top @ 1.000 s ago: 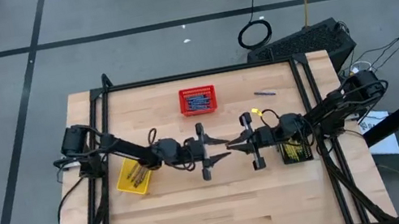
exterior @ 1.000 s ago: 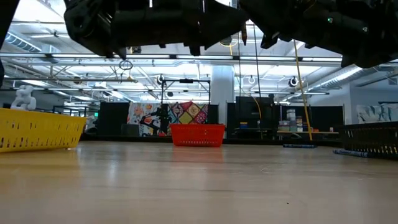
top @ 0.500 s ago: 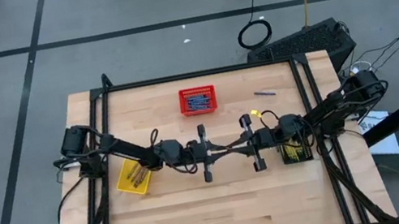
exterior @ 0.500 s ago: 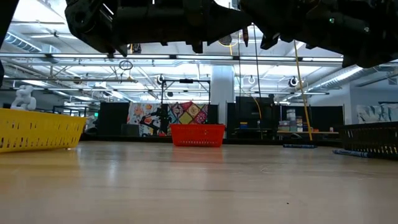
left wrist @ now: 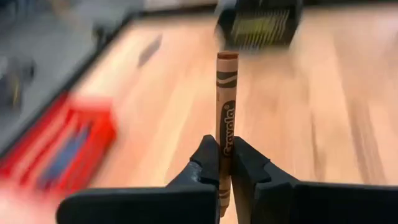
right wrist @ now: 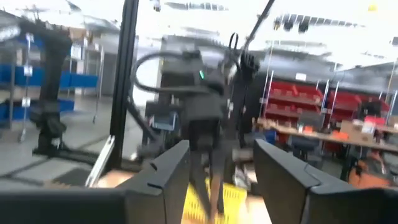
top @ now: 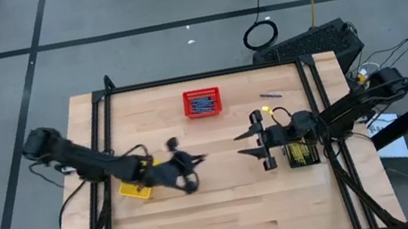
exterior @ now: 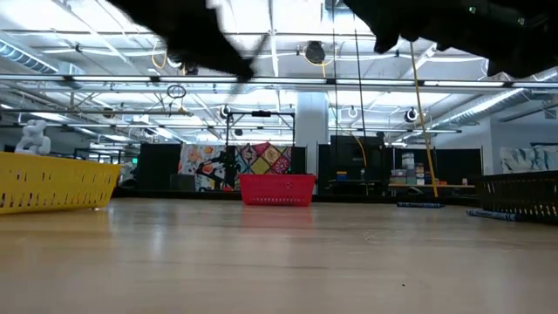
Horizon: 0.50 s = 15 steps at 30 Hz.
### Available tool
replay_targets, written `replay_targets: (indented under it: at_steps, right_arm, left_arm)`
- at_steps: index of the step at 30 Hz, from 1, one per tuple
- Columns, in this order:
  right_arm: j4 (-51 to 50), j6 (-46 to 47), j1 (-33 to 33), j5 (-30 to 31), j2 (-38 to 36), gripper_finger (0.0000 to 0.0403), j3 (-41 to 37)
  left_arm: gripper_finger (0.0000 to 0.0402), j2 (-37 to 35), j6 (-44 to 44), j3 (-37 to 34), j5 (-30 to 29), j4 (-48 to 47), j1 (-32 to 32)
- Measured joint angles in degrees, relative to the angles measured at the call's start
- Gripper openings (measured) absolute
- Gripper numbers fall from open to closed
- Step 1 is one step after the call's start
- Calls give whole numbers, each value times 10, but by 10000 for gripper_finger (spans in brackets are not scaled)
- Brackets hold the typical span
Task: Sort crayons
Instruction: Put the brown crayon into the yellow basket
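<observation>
A brown crayon (left wrist: pixel 226 93) sits in my left gripper (left wrist: pixel 224 148), which is shut on it above the table's middle (top: pixel 194 162). My right gripper (top: pixel 245 145) hangs open a little to its right, facing it, with nothing between its fingers (right wrist: pixel 214 174). Blue crayons lie in the red basket (top: pixel 202 103) at the far middle. The yellow basket (top: pixel 135 190) stands at the left under my left arm. The black basket (top: pixel 302 152) stands at the right under my right arm. My left gripper pinches the brown crayon between its two fingertips, on the wrapper's lower part (left wrist: pixel 224 163) near one end. The crayon stands across the fingers and most of it sticks up above them. It is lifted clear of the table.
A loose blue crayon (top: pixel 270 95) lies on the table at the far right, and the low view shows loose crayons (exterior: pixel 420 205) near the black basket (exterior: pixel 523 192). Bare wood spreads across the near half of the table (top: pixel 231 219).
My left gripper has shut on the brown crayon that my right gripper held out above the table's middle. My right gripper has then opened and let go. My left arm has drawn back toward the table's left side and turned, taking the crayon along.
</observation>
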Motion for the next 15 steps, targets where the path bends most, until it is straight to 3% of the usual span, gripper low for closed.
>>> replay_targets:
  at_steps: [4, 9, 12, 15]
  right_arm:
    - [-52, 0, 0, 0, -6, 158, 0]
    - [-69, 0, 0, -1, 1, 149, 0]
    - [-68, 0, 0, -1, 1, 147, 0]
    - [-68, 0, 0, -2, 1, 146, 0]
  left_arm:
    - [9, -93, -250, 0, -16, -280, -39]
    - [13, -151, -574, 0, 61, -587, -66]
    - [14, -151, -674, -1, 111, -693, -71]
    - [14, -148, -693, -9, 156, -710, -70]
